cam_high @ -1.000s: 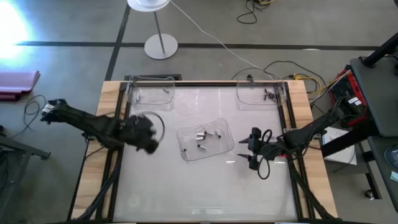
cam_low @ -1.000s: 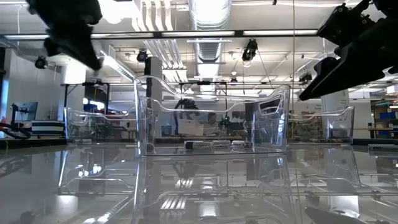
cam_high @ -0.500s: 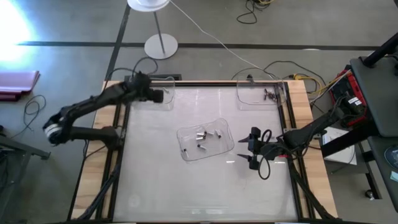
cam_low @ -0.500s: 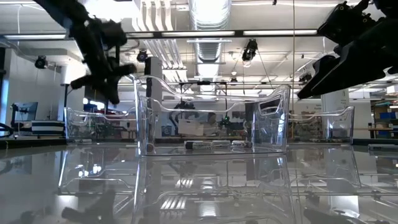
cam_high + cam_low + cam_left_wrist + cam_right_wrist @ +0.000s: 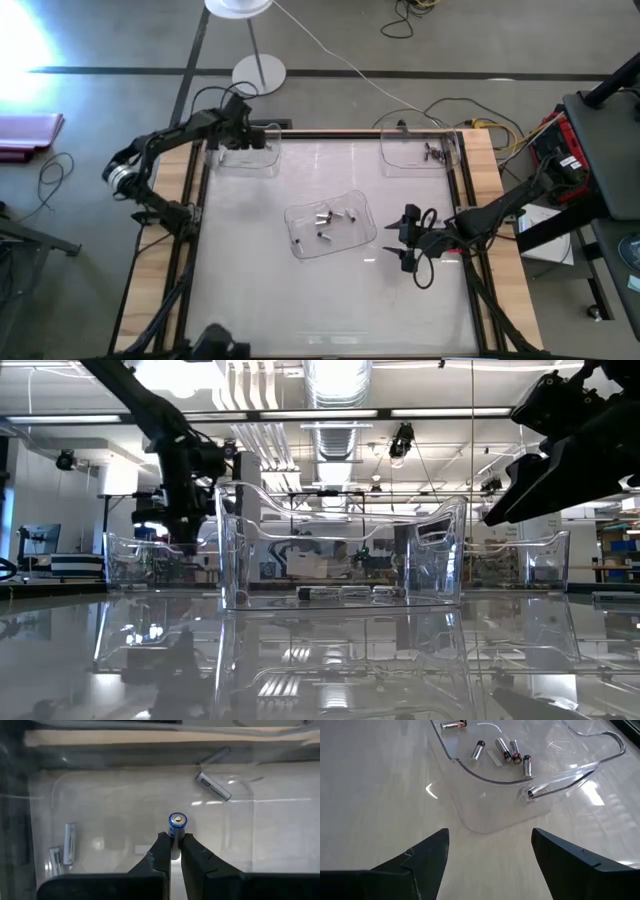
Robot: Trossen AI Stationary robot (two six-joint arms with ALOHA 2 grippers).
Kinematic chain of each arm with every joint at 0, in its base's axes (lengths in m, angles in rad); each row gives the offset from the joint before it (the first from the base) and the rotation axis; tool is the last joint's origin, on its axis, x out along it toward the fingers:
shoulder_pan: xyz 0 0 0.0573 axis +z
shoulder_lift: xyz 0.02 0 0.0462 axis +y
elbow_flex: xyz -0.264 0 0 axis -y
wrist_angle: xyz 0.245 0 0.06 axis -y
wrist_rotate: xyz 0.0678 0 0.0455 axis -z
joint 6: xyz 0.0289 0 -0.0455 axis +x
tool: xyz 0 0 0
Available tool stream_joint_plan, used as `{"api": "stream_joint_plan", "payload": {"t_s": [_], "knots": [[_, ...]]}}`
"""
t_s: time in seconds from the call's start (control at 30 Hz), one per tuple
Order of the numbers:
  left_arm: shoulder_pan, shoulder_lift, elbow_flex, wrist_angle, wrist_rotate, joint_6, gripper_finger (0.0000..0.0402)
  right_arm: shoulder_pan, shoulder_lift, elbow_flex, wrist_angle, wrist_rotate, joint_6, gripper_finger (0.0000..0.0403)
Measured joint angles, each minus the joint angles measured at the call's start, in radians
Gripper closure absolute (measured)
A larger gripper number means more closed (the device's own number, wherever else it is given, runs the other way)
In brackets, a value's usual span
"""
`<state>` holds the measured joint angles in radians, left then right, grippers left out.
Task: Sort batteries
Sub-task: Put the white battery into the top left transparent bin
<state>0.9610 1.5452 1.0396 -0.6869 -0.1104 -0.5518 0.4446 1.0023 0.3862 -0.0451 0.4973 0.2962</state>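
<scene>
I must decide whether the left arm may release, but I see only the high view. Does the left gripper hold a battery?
Observer: Yes. The left wrist view shows the left gripper shut on a battery, above the far-left tray.
Operator: Is that tray empty?
Observer: No. Three batteries lie in it: one apart, two close together.
Operator: And the right gripper?
Observer: The right gripper is open and holds nothing. It faces the centre tray.
</scene>
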Motion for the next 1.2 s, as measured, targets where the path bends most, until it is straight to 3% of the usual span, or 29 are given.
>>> {"api": "stream_joint_plan", "payload": {"t_s": [0.3,0.4,0.67,0.8,0.93,1.1,1.2], "knots": [[0.004,0.249,0.188,-0.152,0.020,0.001,0.0396,0.000,0.000,0.000,-0.008,-0.026,0.053,0.0137],[0.006,0.310,0.206,-0.181,0.051,0.001,0.0395,0.002,0.000,0.000,-0.031,-0.084,0.092,0.0137],[0.005,0.364,0.210,-0.170,0.050,0.029,0.0378,0.002,0.000,-0.002,-0.084,-0.072,0.114,0.0113],[-0.006,0.339,0.209,-0.182,0.045,0.070,0.0338,0.001,0.000,0.003,-0.150,-0.022,0.150,0.0090],[-0.039,0.280,0.214,-0.189,0.041,0.106,0.0293,-0.012,0.000,0.064,-0.382,0.004,0.275,0.0066],[-0.182,0.092,0.161,-0.149,-0.020,0.118,0.0255,-0.121,0.008,0.197,-0.880,-0.108,0.537,0.0061],[-0.358,-0.067,0.078,-0.045,-0.122,0.081,0.0244,-0.189,0.008,0.235,-1.002,-0.208,0.545,0.0071]]}}
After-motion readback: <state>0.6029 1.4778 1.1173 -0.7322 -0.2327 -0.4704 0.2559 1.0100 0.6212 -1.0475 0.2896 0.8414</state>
